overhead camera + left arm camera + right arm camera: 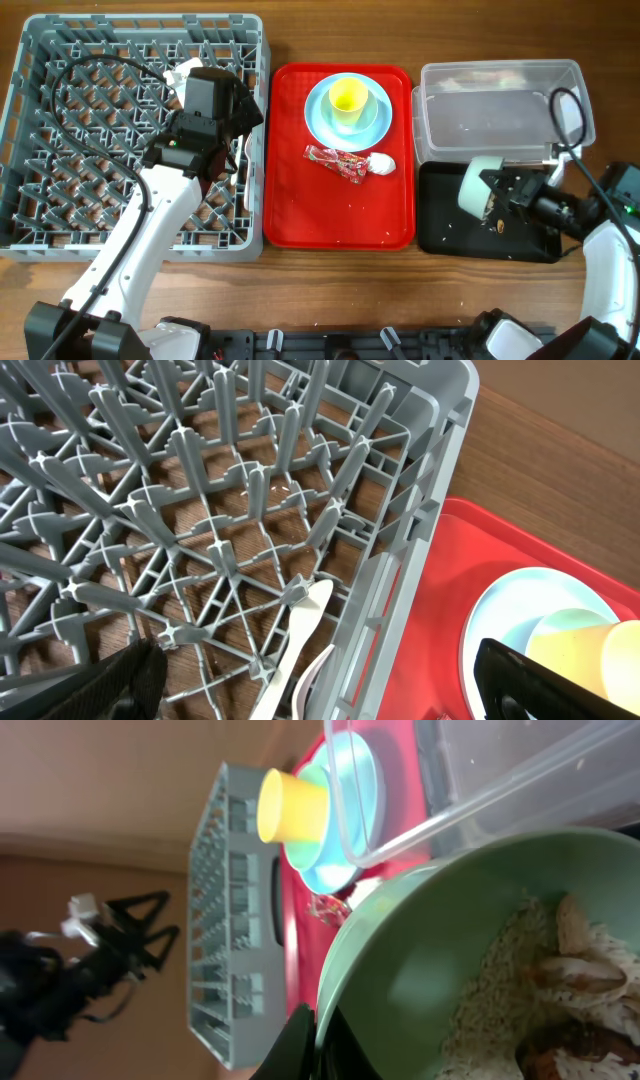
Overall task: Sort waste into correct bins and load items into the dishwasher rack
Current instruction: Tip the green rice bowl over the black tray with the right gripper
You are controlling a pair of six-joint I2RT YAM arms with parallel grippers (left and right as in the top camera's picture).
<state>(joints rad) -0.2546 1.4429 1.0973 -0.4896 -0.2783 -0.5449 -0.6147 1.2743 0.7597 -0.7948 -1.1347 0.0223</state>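
Note:
My left gripper (232, 140) hangs open and empty over the right side of the grey dishwasher rack (60, 120). In the left wrist view its fingers (320, 695) straddle the white fork and spoon (300, 645), which lie in the rack (200, 490). My right gripper (497, 190) is shut on the rim of a mint bowl (478, 186), tipped on its side over the black tray (440, 235). In the right wrist view the jaws (322, 1038) pinch the bowl (420, 970), which holds rice scraps (560, 980). The yellow cup (348, 97) stands in a second mint bowl (372, 112) on the blue plate (318, 118).
The flat red tray (300, 215) holds the plate stack, the red-and-white wrapper (335, 160) and the white tissue (381, 164). The clear tub (500, 105) stands behind the black tray. A few rice grains (497, 226) lie in the black tray.

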